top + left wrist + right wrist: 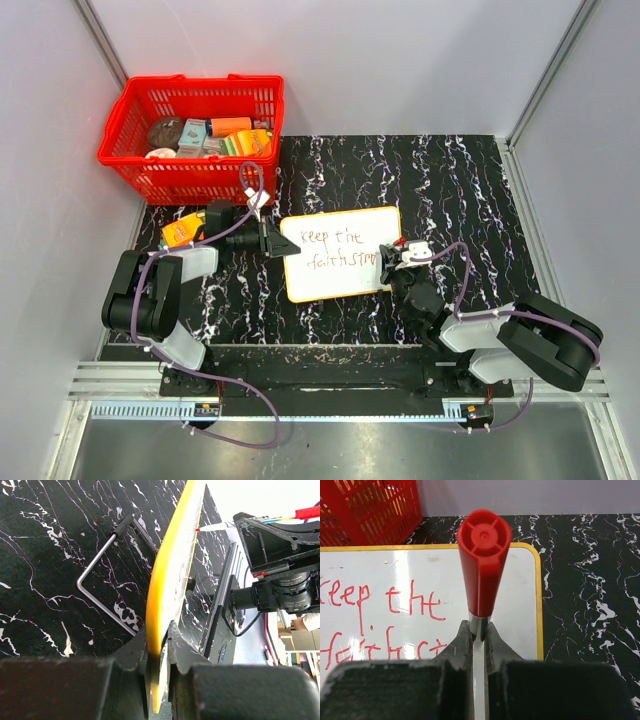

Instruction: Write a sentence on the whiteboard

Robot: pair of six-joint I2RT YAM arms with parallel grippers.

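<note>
Nearly done: the whiteboard (340, 285), mid-bench (470, 190), carries the sentence (333, 238) "keep the faith" plus an unfinished last word. Left claw (159, 640) clamps its left edge; right claw (479, 630) clamps the marker (484, 555) at the line's right end.

Bright, even light; glare streaks the whiteboard (520, 605); near fingers (462, 647) blur.

sentence (336, 250): end hidden by right end effector (399, 256) | basket (190, 186) contents: too small
</note>
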